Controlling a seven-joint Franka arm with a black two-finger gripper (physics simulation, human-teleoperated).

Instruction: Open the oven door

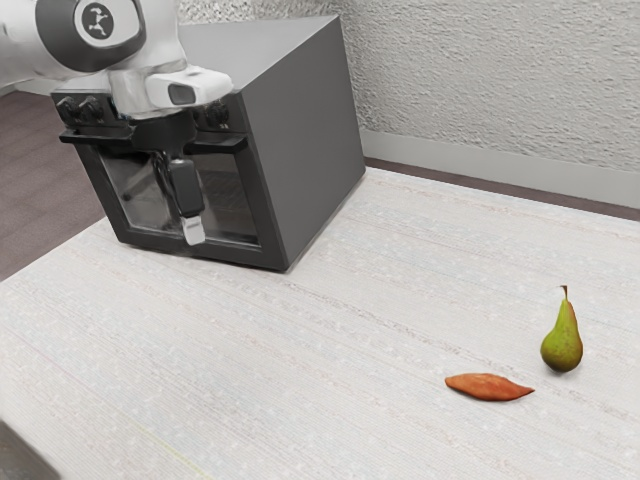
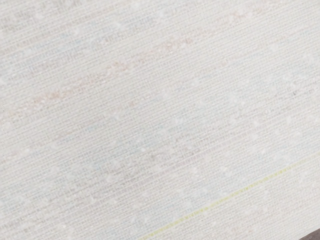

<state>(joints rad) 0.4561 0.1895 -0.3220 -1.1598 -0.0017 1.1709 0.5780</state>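
Note:
The black gripper (image 1: 191, 228) points down in front of the dark grey oven (image 1: 305, 130) in the exterior view; whether it is open or shut cannot be made out. Behind it, the oven door (image 1: 230, 205) with its glass pane stands shut against the body. A black handle (image 1: 222, 146) runs along the door's top edge, its middle hidden by the hand. Contact between gripper and handle cannot be told. In the wrist view, the pale tabletop (image 2: 160, 120) lies under my hand.
Control knobs (image 1: 217, 115) sit above the handle. Far from the oven, toward the exterior view's right, an orange-brown sweet potato (image 1: 488, 387) and a green pear (image 1: 562, 345) rest on the table (image 1: 300, 380). A textured wall (image 1: 480, 90) rises behind.

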